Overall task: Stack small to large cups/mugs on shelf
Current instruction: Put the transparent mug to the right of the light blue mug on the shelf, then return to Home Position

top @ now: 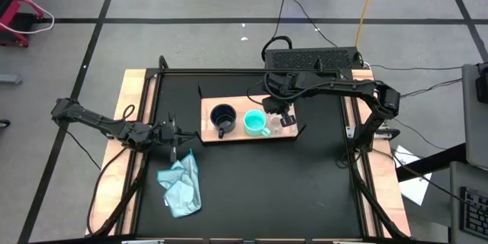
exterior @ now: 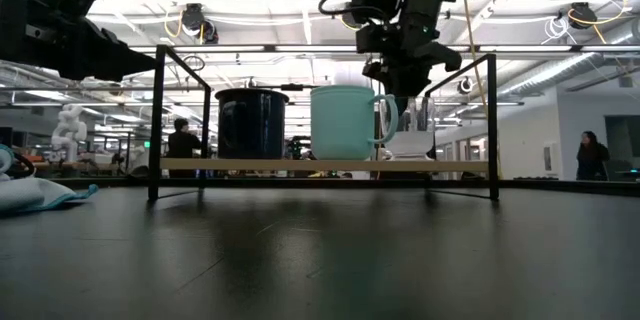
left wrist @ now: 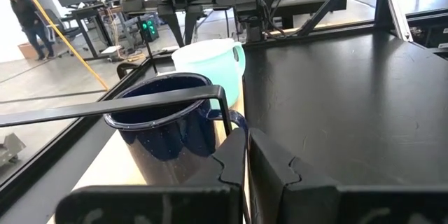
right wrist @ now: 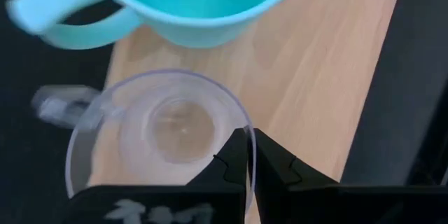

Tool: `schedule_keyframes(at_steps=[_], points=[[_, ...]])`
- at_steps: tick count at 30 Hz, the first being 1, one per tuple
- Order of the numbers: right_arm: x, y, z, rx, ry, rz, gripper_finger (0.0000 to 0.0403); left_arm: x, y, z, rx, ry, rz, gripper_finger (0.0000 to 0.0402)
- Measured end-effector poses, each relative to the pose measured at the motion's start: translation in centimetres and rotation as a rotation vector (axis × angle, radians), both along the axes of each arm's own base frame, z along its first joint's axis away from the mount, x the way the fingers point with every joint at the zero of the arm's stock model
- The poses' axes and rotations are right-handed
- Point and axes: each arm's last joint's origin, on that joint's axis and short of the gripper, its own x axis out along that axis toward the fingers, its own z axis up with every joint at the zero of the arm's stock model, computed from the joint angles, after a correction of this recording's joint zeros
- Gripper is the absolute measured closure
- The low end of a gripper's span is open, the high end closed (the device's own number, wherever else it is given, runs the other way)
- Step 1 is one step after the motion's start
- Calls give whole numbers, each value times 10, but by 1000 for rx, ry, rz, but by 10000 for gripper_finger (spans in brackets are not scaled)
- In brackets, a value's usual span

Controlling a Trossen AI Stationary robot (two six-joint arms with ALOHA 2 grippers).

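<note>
1. The right gripper hangs over the right end of the shelf, clenched on the rim of the small clear glass cup. In its wrist view the two fingers pinch the glass wall between them, one inside and one outside.
2. The glass cup sits at, or just above, the board, just beside the turquoise mug. From the low view its base looks level with the shelf top, though I cannot tell whether its weight is already down.
3. The step in hand, as I judge it, is setting the last and smallest vessel in its place at the end of the row. The next move calls for letting the rim go cleanly and lifting straight up, so the light glass is not dragged or tipped against the turquoise mug's handle.
4. The left gripper waits well above the desk to the left of the shelf, its fingers closed on nothing, pointing at the navy mug.
5. Count: three vessels on the shelf, one dark navy mug at the left, one turquoise mug in the middle and one glass cup at the right. They run large to small from left to right.
6. One shelf, two arms, and one light blue cloth crumpled on the desk near the left arm, well apart from the shelf.
</note>
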Motion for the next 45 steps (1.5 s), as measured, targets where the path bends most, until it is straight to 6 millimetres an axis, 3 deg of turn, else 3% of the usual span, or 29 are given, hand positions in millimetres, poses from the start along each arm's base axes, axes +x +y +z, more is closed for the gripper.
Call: schedule_keyframes(at_steps=[8, 24, 38, 45], points=[[0, -1, 0, 9, -8, 8, 395, 0, 0, -1, 5, 9, -1, 378], [1, 0, 1, 45, -12, 16, 299, 0, 0, -1, 3, 10, -1, 378], [2, 7, 37, 61, -29, -17, 288, 0, 0, 2, -3, -17, -1, 378], [-21, 31, 78, 116, -168, 19, 352, 1, 0, 15, 19, -93, -6, 390]])
